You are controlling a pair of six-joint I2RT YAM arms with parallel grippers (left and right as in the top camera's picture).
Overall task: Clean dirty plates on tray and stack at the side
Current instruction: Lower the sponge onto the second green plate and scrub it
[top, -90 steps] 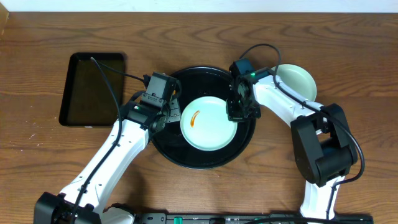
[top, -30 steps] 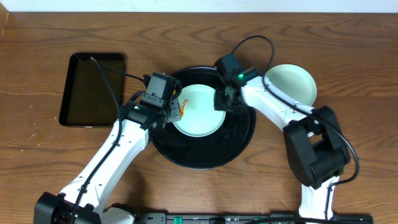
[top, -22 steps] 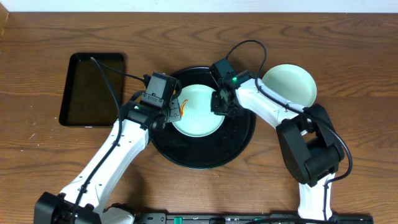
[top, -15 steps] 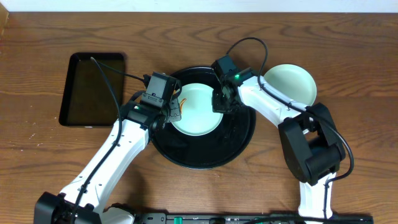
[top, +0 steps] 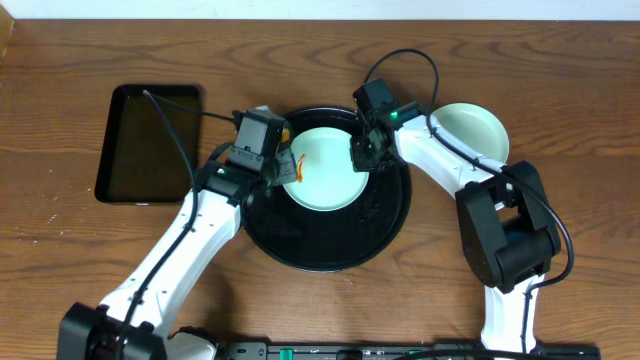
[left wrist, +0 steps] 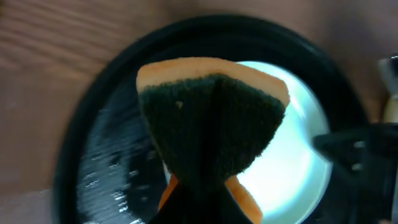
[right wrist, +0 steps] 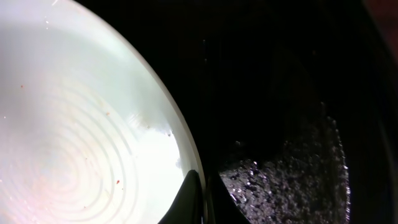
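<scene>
A pale mint-blue plate (top: 325, 170) lies in the far half of the large round black tray (top: 330, 262). My right gripper (top: 362, 157) is shut on the plate's right rim; in the right wrist view the fingers (right wrist: 200, 193) pinch the rim of the plate (right wrist: 74, 124) over the tray (right wrist: 286, 93). My left gripper (top: 283, 168) is shut on an orange and dark green sponge (left wrist: 211, 124) at the plate's left edge (left wrist: 292, 155). A second mint plate (top: 478, 135) sits on the table to the right of the tray. The yellow plate is out of view.
A smaller rectangular black tray (top: 150, 140) lies on the wooden table at the left. A cable runs from the right wrist over the round tray's far side. The round tray's wet bottom shows in the left wrist view (left wrist: 106, 155).
The right gripper dragged the plate from the tray's middle a little toward its far side and left, then slightly back right. The left gripper with the sponge rose a little toward the far side.
</scene>
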